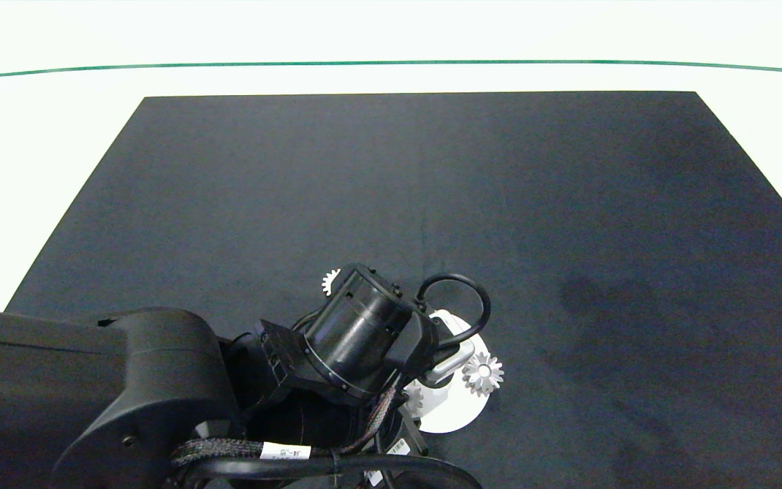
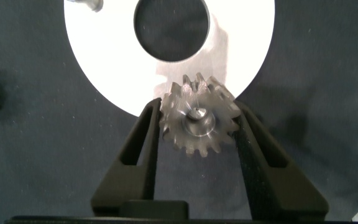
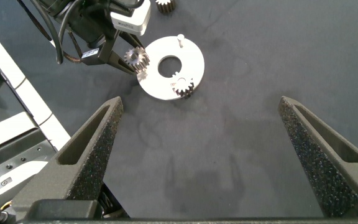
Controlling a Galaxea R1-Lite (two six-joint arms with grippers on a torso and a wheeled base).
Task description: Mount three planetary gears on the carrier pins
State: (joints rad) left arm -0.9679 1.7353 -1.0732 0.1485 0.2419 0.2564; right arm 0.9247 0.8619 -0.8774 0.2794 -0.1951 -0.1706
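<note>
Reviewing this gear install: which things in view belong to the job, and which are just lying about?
Job:
- seated gear on the white disc
- held gear in the left end effector, at the disc's edge
- loose gear on the mat
- bare pin

Lying about:
- black mat
- white table
- green line
- right end effector, open, idle

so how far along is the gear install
One gear already sits on the white disc. A second gear is in hand: the left gripper holds it at the disc's edge. Left: the third gear lies loose on the mat, one pin stands bare. The right gripper hangs open, away from the disc.
</note>
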